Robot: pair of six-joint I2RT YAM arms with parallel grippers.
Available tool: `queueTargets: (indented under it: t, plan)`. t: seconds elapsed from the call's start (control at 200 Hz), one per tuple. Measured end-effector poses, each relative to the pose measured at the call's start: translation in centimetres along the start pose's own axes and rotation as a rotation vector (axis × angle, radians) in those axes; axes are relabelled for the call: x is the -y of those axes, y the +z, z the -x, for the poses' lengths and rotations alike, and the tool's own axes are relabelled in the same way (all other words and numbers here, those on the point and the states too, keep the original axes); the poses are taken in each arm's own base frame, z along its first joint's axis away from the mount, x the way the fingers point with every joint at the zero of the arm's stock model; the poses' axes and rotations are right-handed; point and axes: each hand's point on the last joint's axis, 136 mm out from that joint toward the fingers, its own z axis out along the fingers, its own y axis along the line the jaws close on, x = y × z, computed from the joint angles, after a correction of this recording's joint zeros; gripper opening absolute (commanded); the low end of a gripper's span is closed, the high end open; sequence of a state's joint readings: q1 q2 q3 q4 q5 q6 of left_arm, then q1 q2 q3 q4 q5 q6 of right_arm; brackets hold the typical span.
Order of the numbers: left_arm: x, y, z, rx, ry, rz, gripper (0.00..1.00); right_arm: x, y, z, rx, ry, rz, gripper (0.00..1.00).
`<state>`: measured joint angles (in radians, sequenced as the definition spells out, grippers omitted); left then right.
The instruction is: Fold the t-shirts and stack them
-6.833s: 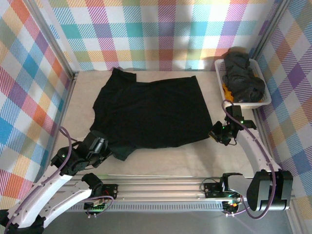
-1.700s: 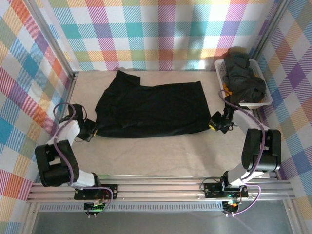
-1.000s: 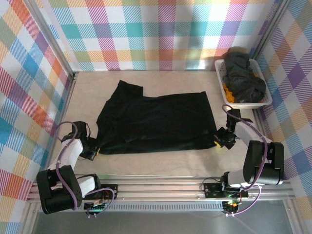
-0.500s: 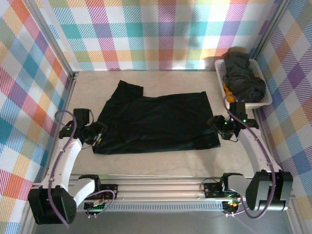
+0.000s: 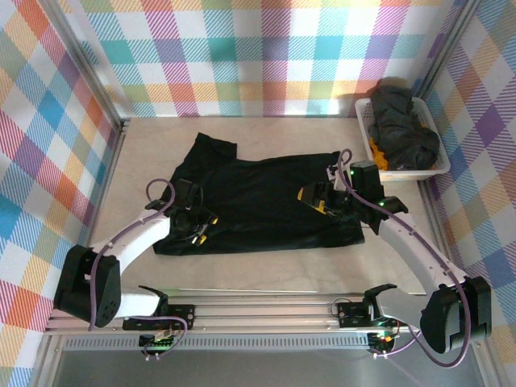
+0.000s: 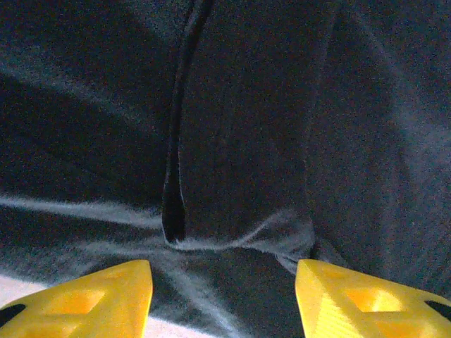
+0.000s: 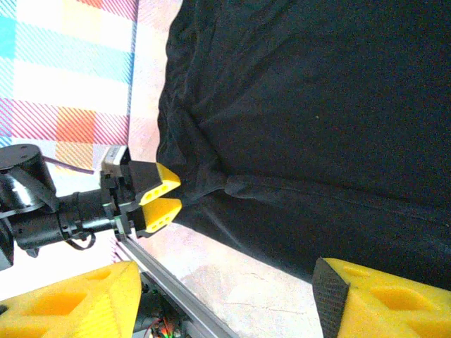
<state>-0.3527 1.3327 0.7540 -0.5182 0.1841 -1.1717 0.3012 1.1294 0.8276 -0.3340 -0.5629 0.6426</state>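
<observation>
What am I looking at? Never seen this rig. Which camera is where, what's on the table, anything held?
Two white robot arms are bolted at the near edge of a beige table, each ending in a yellow two-finger pincer. The overhead view looks down from behind them. The other two pictures come from wrist cameras, so yellow fingertips frame the bottom. A plain black cloth t-shirt lies spread on the table. A white plastic basket at far right holds a heap of dark clothes. The left pincer and right pincer are both open over the shirt, gripping nothing.
</observation>
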Motion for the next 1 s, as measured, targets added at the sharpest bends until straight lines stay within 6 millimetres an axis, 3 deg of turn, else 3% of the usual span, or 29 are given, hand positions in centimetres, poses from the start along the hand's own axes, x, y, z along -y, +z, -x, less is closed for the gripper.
queueTargets:
  t: [0.56, 0.69, 0.835, 1.0]
  plan:
    - [-1.2, 2.0, 0.1, 0.036, -0.032, 0.086, 0.43, 0.2, 0.2, 0.1, -0.002, 0.018, -0.003, 0.62]
    - [-1.1, 2.4, -0.2, 0.034, -0.029, 0.093, 0.30, 0.2, 0.2, 0.1, -0.002, 0.018, -0.003, 0.60]
    - [-0.5, 2.4, 0.1, 0.050, -0.022, 0.089, 0.00, 0.2, 0.3, 0.0, -0.004, 0.022, -0.005, 0.58]
    - [2.1, 1.6, 0.6, 0.080, 0.028, 0.049, 0.00, 0.3, 0.3, 0.1, -0.003, 0.026, -0.009, 0.58]
